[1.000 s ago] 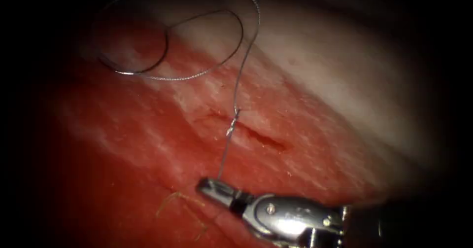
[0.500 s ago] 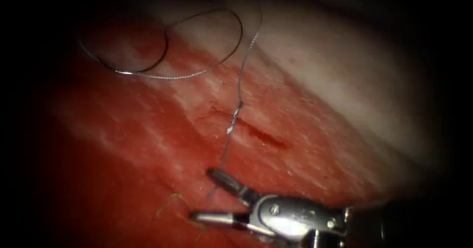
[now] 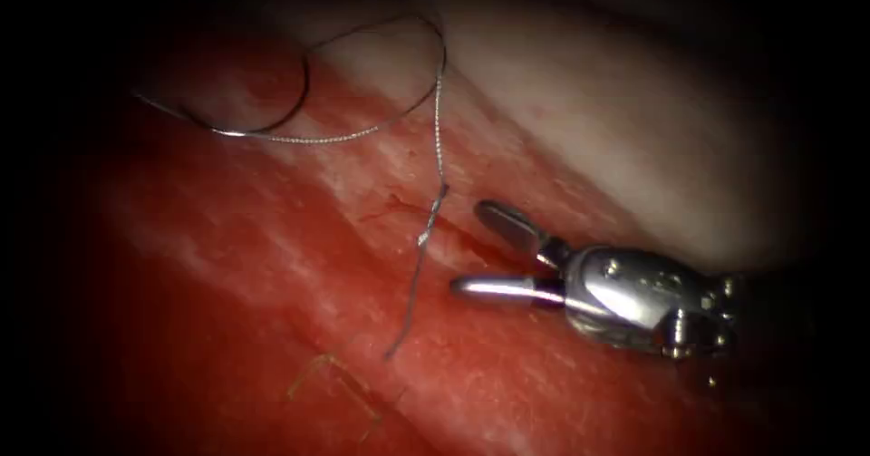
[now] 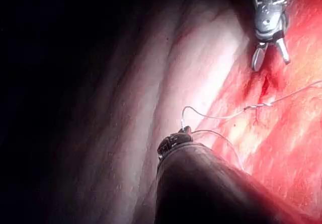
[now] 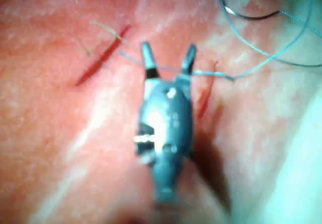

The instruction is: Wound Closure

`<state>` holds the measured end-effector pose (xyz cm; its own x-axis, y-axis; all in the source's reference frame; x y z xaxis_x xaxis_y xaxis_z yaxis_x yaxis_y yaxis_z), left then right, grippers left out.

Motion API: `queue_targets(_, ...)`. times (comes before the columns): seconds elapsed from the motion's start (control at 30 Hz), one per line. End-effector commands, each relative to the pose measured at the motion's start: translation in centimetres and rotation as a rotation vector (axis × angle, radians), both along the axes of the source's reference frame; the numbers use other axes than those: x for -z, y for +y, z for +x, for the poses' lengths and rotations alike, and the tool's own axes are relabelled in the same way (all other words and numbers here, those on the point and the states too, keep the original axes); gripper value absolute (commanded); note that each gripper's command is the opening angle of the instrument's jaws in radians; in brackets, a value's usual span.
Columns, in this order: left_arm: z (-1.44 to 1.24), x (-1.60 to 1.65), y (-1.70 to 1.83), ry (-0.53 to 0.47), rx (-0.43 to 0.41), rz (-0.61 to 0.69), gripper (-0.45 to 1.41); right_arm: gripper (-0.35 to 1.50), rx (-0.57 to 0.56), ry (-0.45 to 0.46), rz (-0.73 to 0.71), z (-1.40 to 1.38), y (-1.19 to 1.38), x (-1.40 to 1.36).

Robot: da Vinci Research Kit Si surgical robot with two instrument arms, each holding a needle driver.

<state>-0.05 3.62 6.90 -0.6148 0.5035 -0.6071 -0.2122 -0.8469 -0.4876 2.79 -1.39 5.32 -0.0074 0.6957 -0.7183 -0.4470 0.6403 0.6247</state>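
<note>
Now the right tool [image 3: 476, 247] has its fingers [image 3: 489, 286] spread wide and holds nothing. A second ago they were clenched on the lower end of the thread [image 3: 438, 130] below the cut; half a second ago they had parted, and since then the tool has moved up and to the right, so that it lies at the right end of the cut [image 3: 471, 243]. The freed tail of thread [image 3: 406, 315] hangs loose, running down from the knot [image 3: 431, 220] and ending on the tissue [image 3: 272, 266] below the cut. The knot, a short twisted stretch, sits on the cut near its left end and has kept its place.

Above the knot the thread climbs to the far side of the tissue and joins a wide loop. The needle [image 3: 272, 116] lies there on the surface, well apart from the cut and up to its left, held by neither tool and, as far as I can see, not in the tissue.

From the left wrist view, the left tool [image 4: 173, 139] is near the pale edge of the tissue with thread [image 4: 211, 117] leading off its tip toward the knot; whether its fingers are clenched on that strand I cannot tell.

My reading is that the pull on this knot is released at the right end, with the tail no longer under tension.
</note>
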Motion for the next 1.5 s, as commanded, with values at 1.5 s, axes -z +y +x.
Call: queue_targets(1.5,-0.25,0.56,-0.53,-0.056,-0.021,-0.027,-0.45,1.21,-0.001,-0.024,0.016,0.28,0.22,-0.29)
